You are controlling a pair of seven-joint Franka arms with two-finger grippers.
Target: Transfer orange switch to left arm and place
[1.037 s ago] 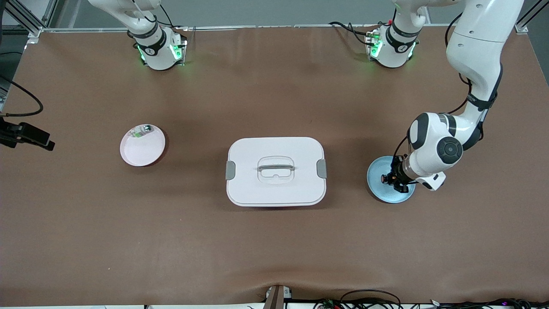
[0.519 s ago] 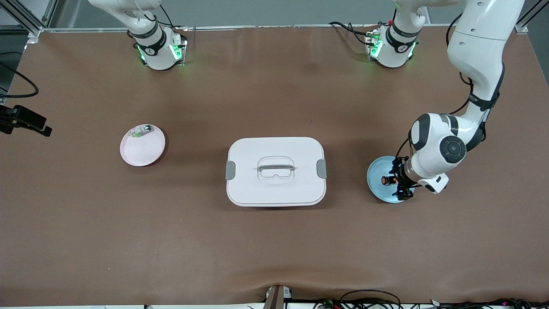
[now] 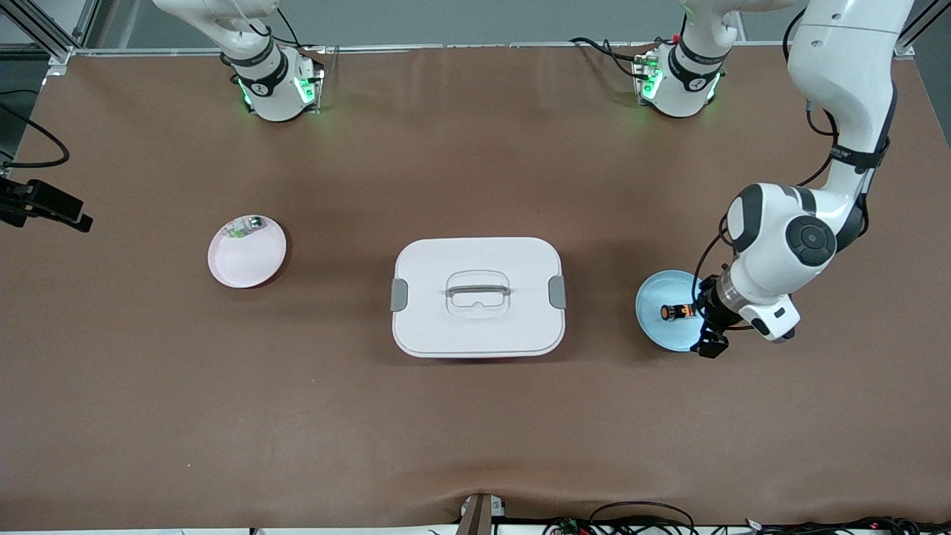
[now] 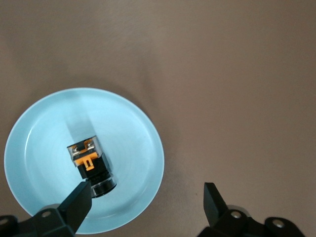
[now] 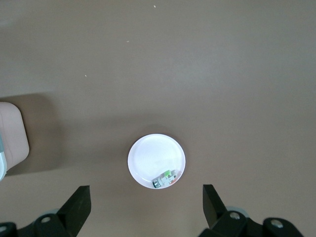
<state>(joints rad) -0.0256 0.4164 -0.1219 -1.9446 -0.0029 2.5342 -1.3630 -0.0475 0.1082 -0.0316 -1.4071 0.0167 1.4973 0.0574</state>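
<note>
The big white box (image 3: pixel 478 296) sits mid-frame on the table (image 3: pixel 475 431). The blue plate (image 3: pixel 657 327), right of centre, holds the orange switch (image 3: pixel 675 313), lying on its side. The left gripper (image 3: pixel 709 331) hangs beside it, fingers wide, holding nothing. The right gripper (image 5: pixel 145 210) waits high above the pink plate (image 3: pixel 241 267), fingers wide.

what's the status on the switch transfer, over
Left gripper open over blue plate edge; right gripper open, high above pink plate. Orange switch lying on blue plate. Box mid-table between plates.

Left gripper (image 3: pixel 706 328) low at the blue plate's (image 3: pixel 654 331) edge, jaws wide — right gripper (image 5: pixel 146 210) gaping high above the pink plate (image 5: pixel 148 160).
</note>
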